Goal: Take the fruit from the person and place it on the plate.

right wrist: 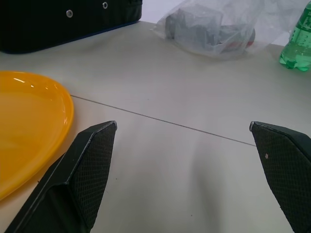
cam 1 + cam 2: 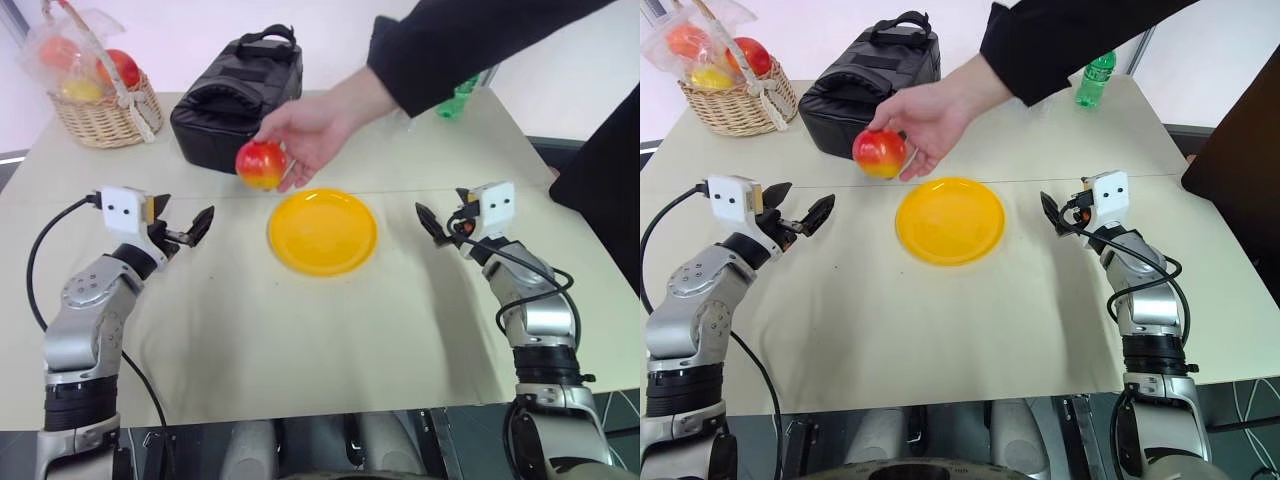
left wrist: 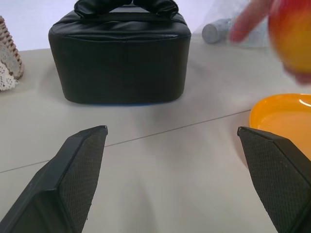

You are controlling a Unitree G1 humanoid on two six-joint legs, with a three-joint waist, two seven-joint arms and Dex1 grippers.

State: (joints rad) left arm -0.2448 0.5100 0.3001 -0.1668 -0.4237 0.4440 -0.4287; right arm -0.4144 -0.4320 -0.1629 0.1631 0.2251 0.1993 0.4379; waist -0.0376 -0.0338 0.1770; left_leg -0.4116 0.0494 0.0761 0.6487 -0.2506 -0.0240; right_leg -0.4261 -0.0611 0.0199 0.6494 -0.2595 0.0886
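A person's hand (image 2: pixel 318 128), in a black sleeve, reaches in from the far right and holds the fruit (image 2: pixel 261 164), a red and yellow apple, well above the table. The apple hangs beyond the far-left rim of the yellow-orange plate (image 2: pixel 322 232), which lies empty at the table's middle. My left gripper (image 2: pixel 185 218) is open to the left of the plate, nothing between its fingers, and the apple (image 3: pixel 291 34) is ahead of it and to its right. My right gripper (image 2: pixel 435 225) is open to the right of the plate (image 1: pixel 29 121), also empty.
A black bag (image 2: pixel 238 90) stands behind the apple. A wicker basket (image 2: pixel 100 115) with bagged fruit sits at the far left corner. A green bottle (image 2: pixel 1096 80) and a crumpled plastic bag (image 1: pixel 214 29) are at the far right. Bare tabletop lies in front of the plate.
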